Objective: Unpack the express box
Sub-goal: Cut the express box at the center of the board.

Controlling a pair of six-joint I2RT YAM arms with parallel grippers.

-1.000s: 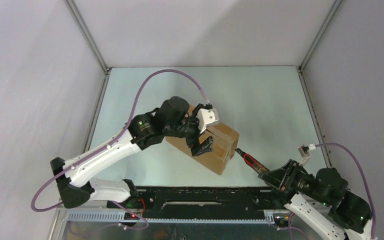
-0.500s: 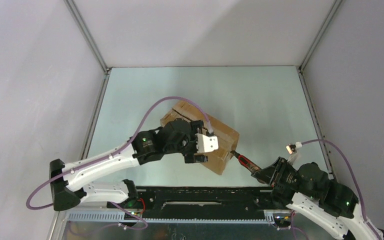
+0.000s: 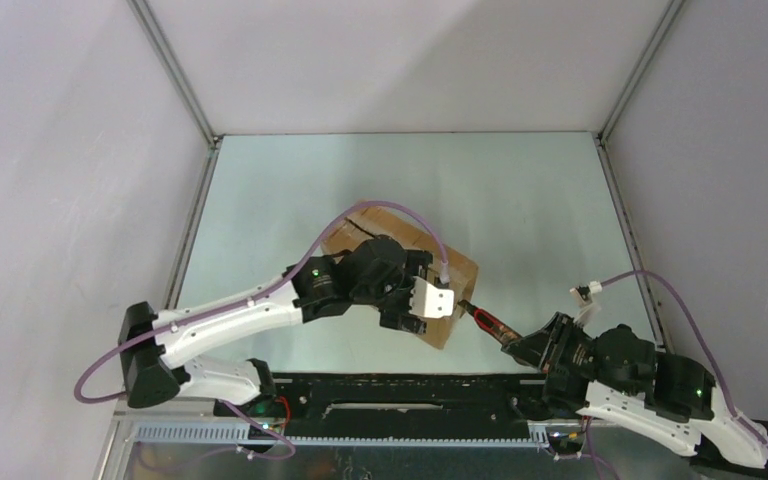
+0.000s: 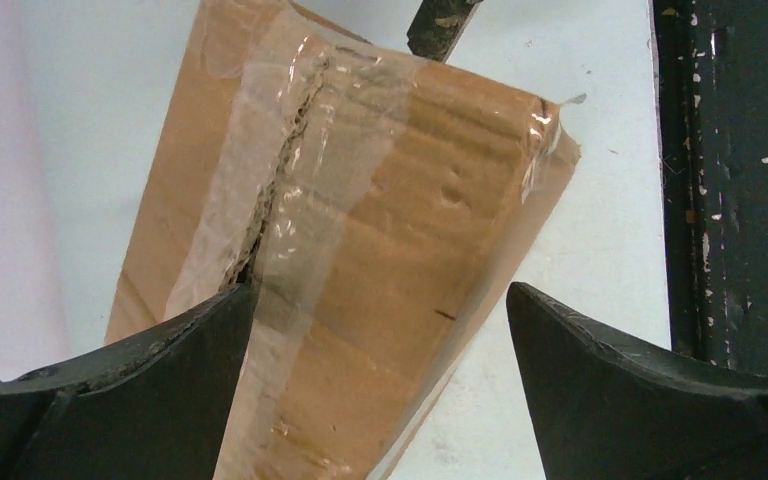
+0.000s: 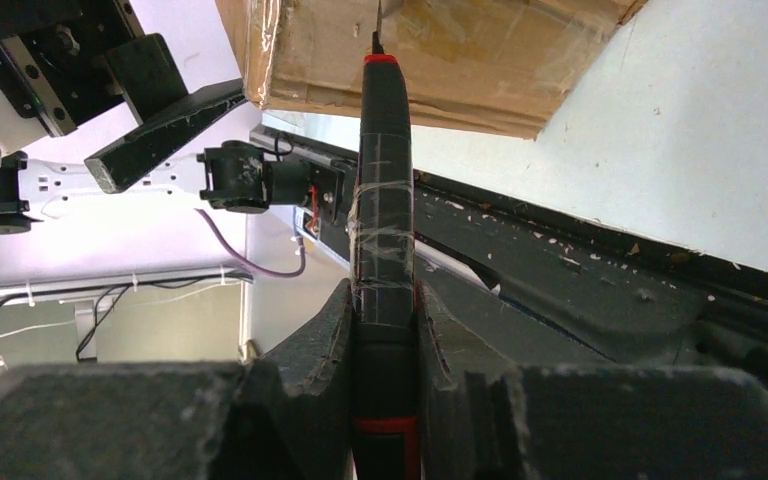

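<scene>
Left gripper [image 4: 380,292] over box [image 4: 440,180], knife [image 3: 488,322] alongside

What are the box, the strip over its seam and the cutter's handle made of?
Express box: brown cardboard, matte, dented; ragged edge shows along the seam. Seam strip: clear plastic tape, glossy and wrinkled. Cutter handle: likely black plastic with red trim, wrapped in clear tape.

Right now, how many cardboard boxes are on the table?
1: the express box sits on the table beneath the open left gripper, the right gripper's utility knife pointing at its end. No other shows.
</scene>
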